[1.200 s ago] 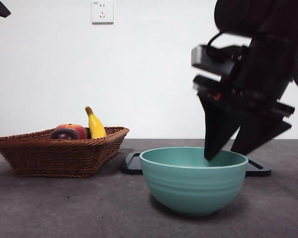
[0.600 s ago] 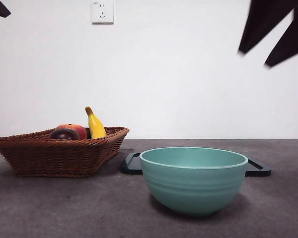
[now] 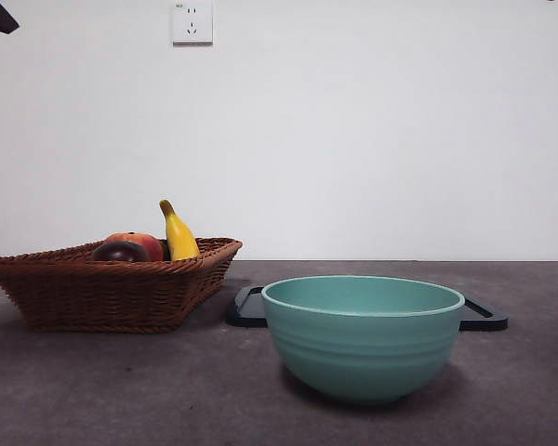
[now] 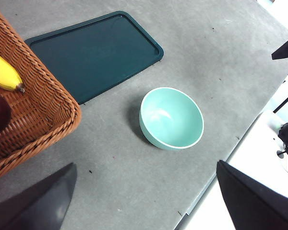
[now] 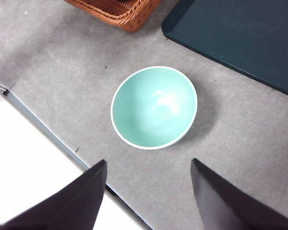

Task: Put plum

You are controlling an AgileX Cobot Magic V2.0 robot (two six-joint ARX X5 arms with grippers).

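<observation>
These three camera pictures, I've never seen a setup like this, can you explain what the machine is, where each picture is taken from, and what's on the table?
It is a two-armed robot at a grey table. One picture looks level across the table; the other two look down from cameras on each wrist, with that arm's black jaws at the bottom edge. The left gripper and right gripper are both open and hold nothing. On the table are a turquoise bowl, empty, a dark tray and a wicker basket holding the plum, a red-orange fruit and a banana.

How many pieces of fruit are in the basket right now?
3 visible, all in the basket: the plum at the front, the red-orange fruit behind it, the banana standing beside them. Others may be hidden below the rim.
</observation>
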